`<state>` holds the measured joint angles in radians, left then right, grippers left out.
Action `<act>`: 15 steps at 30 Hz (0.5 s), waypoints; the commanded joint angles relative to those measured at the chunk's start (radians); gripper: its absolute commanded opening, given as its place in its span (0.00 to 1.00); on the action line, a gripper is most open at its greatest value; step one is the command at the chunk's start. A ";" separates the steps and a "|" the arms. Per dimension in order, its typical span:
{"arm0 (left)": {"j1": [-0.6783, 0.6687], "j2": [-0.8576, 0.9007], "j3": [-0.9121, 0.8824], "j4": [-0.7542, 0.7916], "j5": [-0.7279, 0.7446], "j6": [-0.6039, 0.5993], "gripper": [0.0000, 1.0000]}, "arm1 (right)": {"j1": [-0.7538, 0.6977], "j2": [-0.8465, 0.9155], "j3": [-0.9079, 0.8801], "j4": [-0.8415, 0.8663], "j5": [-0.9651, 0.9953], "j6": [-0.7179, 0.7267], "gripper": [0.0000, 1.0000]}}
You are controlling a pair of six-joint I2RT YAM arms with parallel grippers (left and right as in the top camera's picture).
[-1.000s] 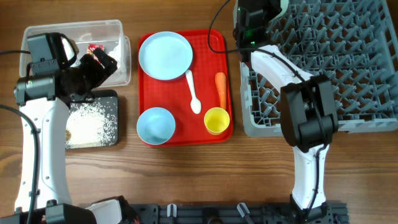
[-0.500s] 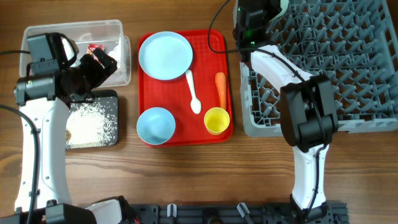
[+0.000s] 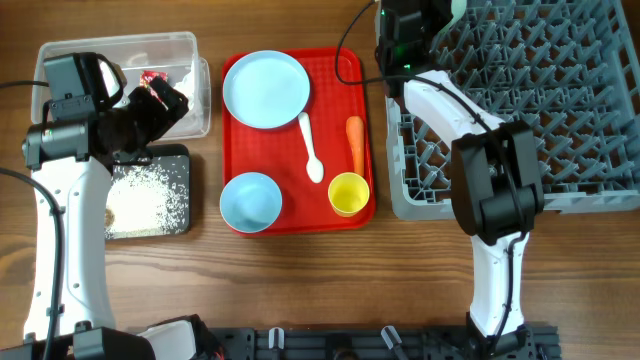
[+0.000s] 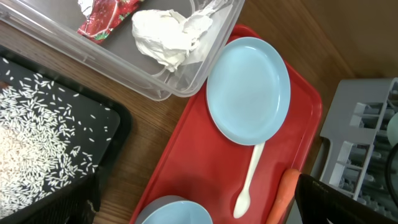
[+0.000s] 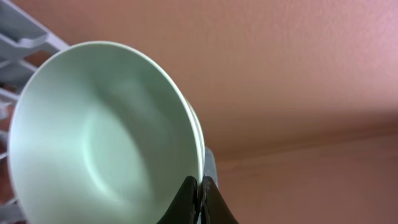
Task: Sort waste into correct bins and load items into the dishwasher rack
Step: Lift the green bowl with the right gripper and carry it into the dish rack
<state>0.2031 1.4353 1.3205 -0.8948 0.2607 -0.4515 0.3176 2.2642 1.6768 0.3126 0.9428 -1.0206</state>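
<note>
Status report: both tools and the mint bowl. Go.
Left tool open, empty, at clear tub edge. Right tool shut on mint bowl rim, at rack corner. Nothing seen blocking.

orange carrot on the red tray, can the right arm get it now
Probably not yet: the right gripper is shut on a pale mint bowl at the grey plastic rack. The orange carrot itself lies uncovered.

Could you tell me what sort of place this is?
Likely a lab table staged as a kitchen clean-up station: red tray with plate and cup, grey dishwasher rack, clear tub and black tray as bins.
</note>
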 commanded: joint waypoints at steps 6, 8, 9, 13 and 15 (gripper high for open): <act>0.003 0.007 0.006 0.000 0.012 -0.005 1.00 | 0.030 0.029 -0.019 -0.109 0.003 0.053 0.04; 0.003 0.007 0.006 0.000 0.012 -0.005 1.00 | 0.039 0.029 -0.019 -0.109 0.026 0.052 0.04; 0.003 0.007 0.006 0.000 0.012 -0.005 1.00 | 0.043 0.029 -0.019 -0.109 0.034 0.052 0.04; 0.003 0.007 0.006 0.000 0.012 -0.005 1.00 | 0.061 0.029 -0.019 -0.108 0.070 0.051 0.47; 0.003 0.007 0.006 0.000 0.012 -0.005 1.00 | 0.072 0.029 -0.019 -0.108 0.079 0.051 0.68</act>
<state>0.2031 1.4353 1.3205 -0.8951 0.2607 -0.4515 0.3676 2.2597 1.6749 0.2108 1.0000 -0.9733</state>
